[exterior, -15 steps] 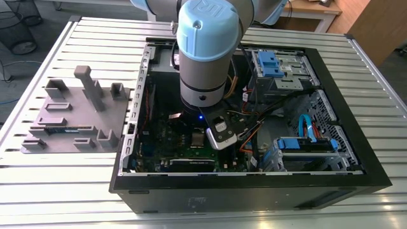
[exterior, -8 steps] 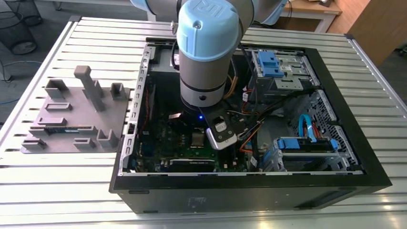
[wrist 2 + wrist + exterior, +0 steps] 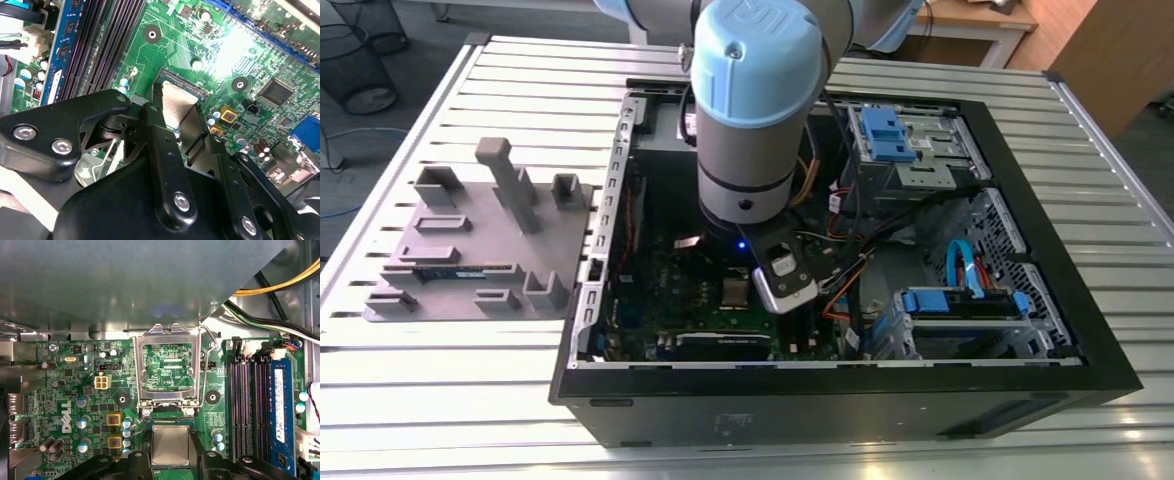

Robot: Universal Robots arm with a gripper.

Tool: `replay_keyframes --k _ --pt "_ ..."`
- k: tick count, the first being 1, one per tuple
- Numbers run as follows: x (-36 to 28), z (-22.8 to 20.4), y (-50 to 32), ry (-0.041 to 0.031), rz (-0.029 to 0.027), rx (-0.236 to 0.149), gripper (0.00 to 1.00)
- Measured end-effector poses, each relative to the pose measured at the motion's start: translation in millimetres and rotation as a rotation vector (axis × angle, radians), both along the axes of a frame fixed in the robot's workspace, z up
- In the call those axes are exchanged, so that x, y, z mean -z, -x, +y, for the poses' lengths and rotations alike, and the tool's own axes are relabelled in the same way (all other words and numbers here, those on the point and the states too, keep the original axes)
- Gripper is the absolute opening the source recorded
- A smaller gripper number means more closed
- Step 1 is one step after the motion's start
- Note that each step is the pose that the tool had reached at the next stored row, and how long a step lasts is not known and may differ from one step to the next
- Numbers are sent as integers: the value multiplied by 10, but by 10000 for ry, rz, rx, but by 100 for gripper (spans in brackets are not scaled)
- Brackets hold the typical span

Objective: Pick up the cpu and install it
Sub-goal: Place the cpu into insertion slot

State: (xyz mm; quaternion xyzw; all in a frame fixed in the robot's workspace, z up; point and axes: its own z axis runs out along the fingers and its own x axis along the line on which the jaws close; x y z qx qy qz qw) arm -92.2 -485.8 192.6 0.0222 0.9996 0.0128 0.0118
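Note:
The cpu [image 3: 170,444] is a small square chip with a silver top, lying flat in the socket of the green motherboard [image 3: 60,390]. The socket's metal frame [image 3: 167,337] stands flipped open just beyond it, with the lever [image 3: 202,365] raised. My gripper [image 3: 170,462] straddles the cpu, and its black fingers [image 3: 157,125] press against two opposite sides of the cpu [image 3: 175,100]. In the exterior view my arm [image 3: 747,130] reaches down into the open computer case [image 3: 854,380] over the board.
Black memory slots [image 3: 245,405] and a blue memory module [image 3: 280,405] run beside the socket. Yellow and black cables [image 3: 280,285] hang near the case wall. A grey tray [image 3: 467,250] sits on the slatted table on the exterior view's left.

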Motion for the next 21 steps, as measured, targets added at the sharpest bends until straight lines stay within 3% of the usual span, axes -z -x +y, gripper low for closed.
replay_keyframes --k 8,21 --pt "-7 -2 1 69 5 -40 39" --pt "-5 -2 1 86 4 -277 39"
